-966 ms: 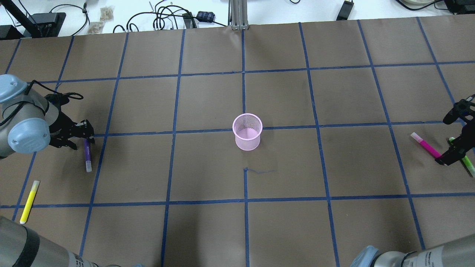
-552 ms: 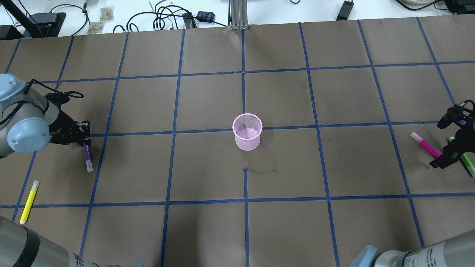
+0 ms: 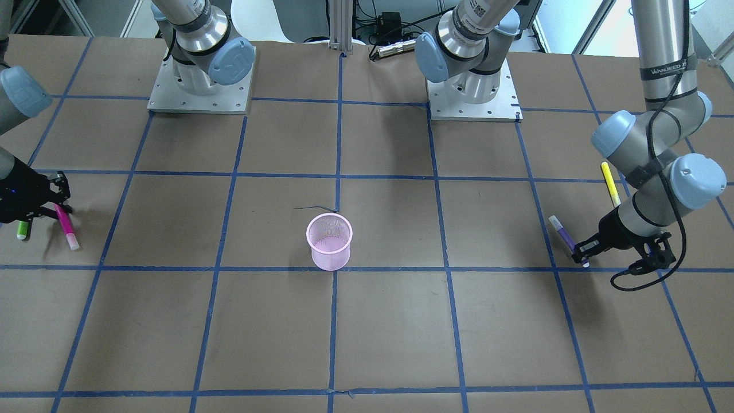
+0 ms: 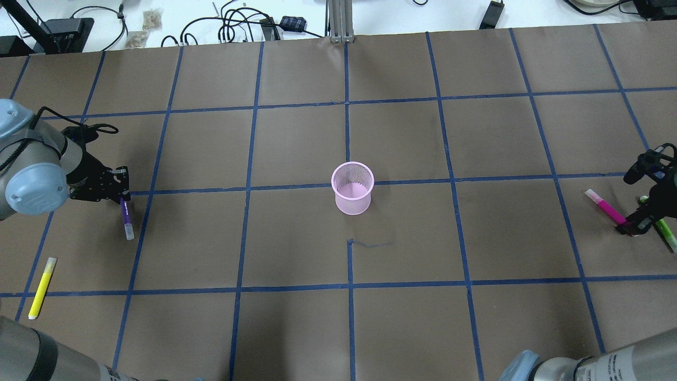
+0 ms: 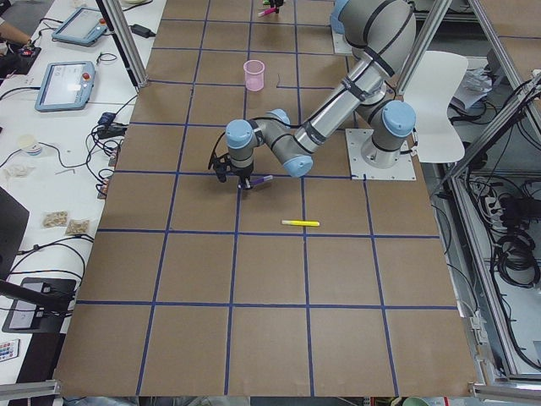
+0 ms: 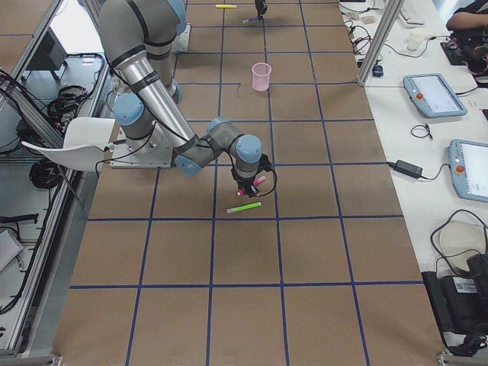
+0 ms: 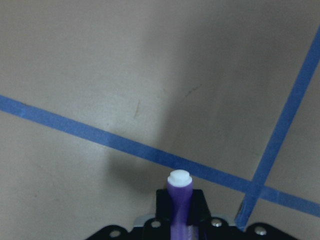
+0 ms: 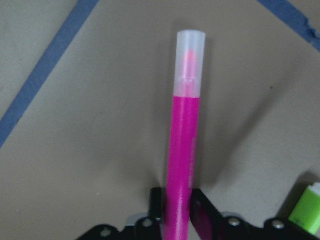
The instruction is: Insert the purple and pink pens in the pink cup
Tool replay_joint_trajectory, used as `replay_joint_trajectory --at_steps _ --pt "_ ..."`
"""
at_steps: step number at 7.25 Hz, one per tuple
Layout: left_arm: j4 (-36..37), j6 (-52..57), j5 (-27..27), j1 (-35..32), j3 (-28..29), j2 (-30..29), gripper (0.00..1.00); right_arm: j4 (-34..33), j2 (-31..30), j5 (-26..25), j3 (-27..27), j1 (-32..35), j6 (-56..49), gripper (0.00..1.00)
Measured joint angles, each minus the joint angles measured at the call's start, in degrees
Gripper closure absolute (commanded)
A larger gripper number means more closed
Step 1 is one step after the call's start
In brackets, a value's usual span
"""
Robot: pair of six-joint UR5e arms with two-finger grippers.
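Observation:
The pink mesh cup [image 4: 353,188] stands upright at the table's middle, also in the front view [image 3: 328,242]. My left gripper [image 4: 119,191] at the far left is shut on the purple pen [image 4: 126,214]. The pen hangs tilted from it, white tip down. In the left wrist view the purple pen [image 7: 179,200] sits between the fingers above its shadow. My right gripper [image 4: 629,226] at the far right is closing on the near end of the pink pen [image 4: 605,206]. The right wrist view shows the pink pen [image 8: 184,140] between the fingers, low over the paper.
A yellow pen [image 4: 42,287] lies at the near left. A green pen [image 4: 664,233] lies right beside my right gripper and shows in the right wrist view [image 8: 306,210]. Blue tape lines grid the brown table. Cables lie beyond the far edge.
My left gripper has drawn slightly back and up with the purple pen, which is now tilted. My right gripper has lowered and is closing on the pink pen's end.

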Motion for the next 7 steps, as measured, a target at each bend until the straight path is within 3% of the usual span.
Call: replay_joint_trajectory --at_steps 2,4,7 --pt "-0.9 -0.1 0.3 -1.4 0.1 1.2 1.00 0.3 -1.2 -2.5 -0.2 0.0 -0.2 1.00" --pt "-3.7 -0.2 0.5 -3.6 0.7 2.9 1.00 0.9 -6.6 -2.8 -0.3 1.1 0.3 1.00" --pt "-11.4 -1.0 -0.1 -5.2 4.5 4.0 1.00 4.5 -10.8 -5.4 -5.2 14.8 3.5 1.00"
